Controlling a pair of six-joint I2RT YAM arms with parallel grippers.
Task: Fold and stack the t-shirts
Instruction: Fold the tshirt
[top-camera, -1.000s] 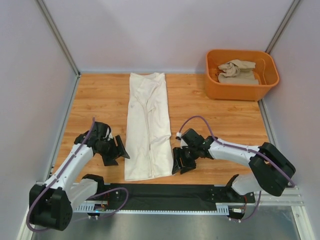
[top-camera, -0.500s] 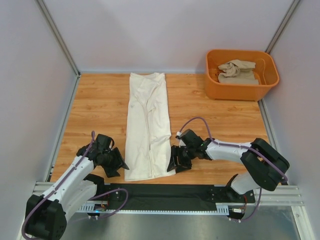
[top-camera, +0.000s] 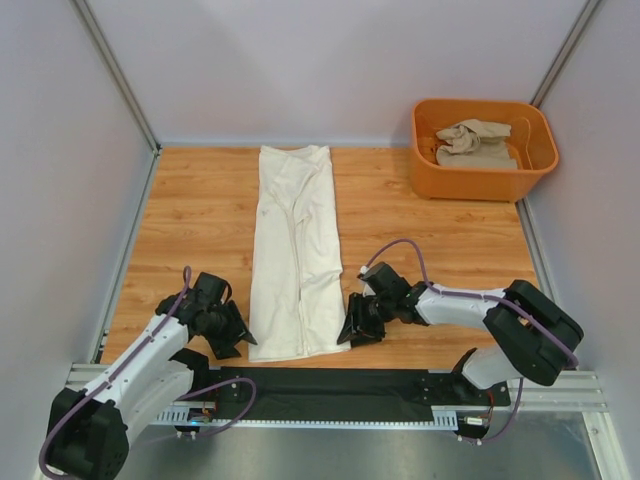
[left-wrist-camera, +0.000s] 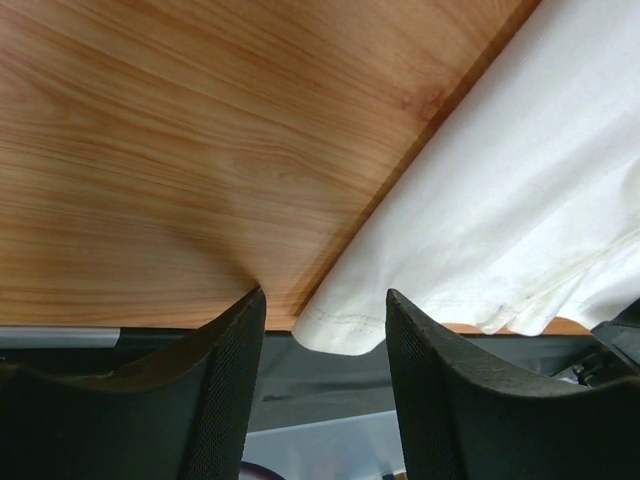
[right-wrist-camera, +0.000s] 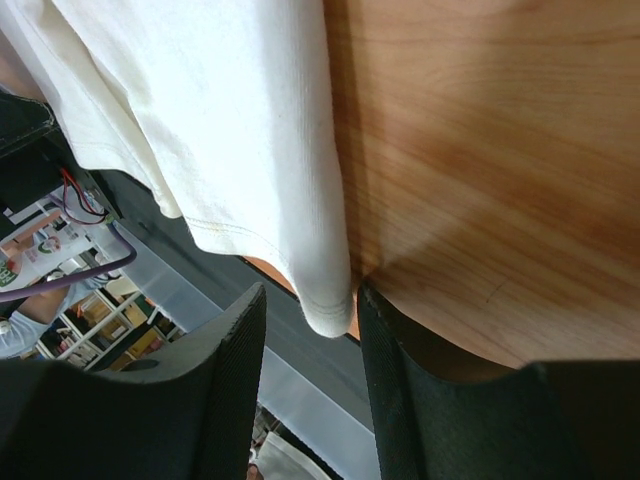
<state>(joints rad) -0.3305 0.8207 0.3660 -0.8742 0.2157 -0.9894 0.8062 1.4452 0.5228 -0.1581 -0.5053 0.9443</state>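
Top external shows me one wooden bench (top-camera: 200, 210) with one long cream-white fabric t-shirt (top-camera: 293, 250) lying flat mid-bench. One orange plastic tub (top-camera: 470, 185), far right, holds one crumpled sandy beige t-shirt (top-camera: 475, 142). Two grippers flank the cream hem corners, left gripper (top-camera: 238, 333) and right gripper (top-camera: 352, 328), both spread apart.

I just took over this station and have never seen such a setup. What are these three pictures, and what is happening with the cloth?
Two robot arms are bolted at the near edge of a wooden table. The wide picture looks down from above and behind them; the other two come from wrist cameras, each looking past its own fingers. A cream-white t-shirt, folded into a long strip, lies flat mid-table. A beige t-shirt sits crumpled in the orange tub at the far right. The left gripper and right gripper are both open, each at a near corner of the strip. Nothing is held.
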